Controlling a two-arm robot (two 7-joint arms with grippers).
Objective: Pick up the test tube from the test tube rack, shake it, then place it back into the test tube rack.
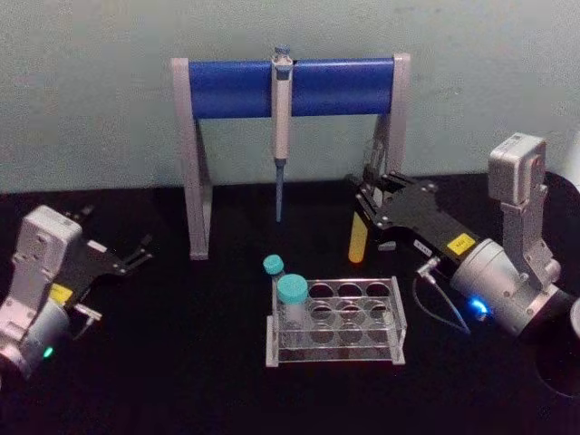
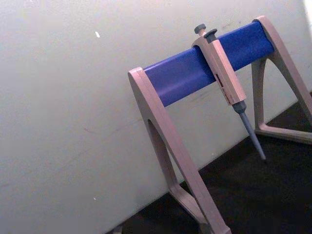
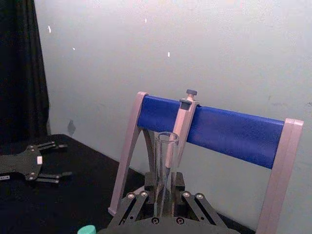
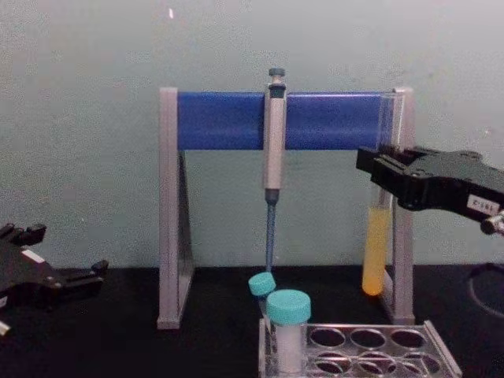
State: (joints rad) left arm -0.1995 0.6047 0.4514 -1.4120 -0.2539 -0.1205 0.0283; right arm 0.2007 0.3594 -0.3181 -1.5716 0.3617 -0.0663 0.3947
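Note:
The test tube (image 1: pixel 359 237) is a long clear glass tube with yellow liquid in its lower part. It hangs upright in the air, behind and to the right of the test tube rack (image 1: pixel 397 337) and clear of it. My right gripper (image 1: pixel 367 201) is shut on the tube's upper part, as the chest view confirms with the test tube (image 4: pixel 376 252) below the right gripper (image 4: pixel 379 168). The right wrist view shows the test tube's (image 3: pixel 166 161) open mouth rising between the fingers. The rack (image 4: pixel 442 356) is a low clear grid of round holes. My left gripper (image 1: pixel 143 251) rests open at the table's left.
Two teal-capped vials (image 1: pixel 293 292) stand in the rack's left holes. Behind it is a tall grey-legged stand with a blue crossbar (image 1: pixel 227 87), and a grey pipette (image 1: pixel 281 127) hangs from its middle. The held tube is close to the stand's right leg (image 1: pixel 395 136).

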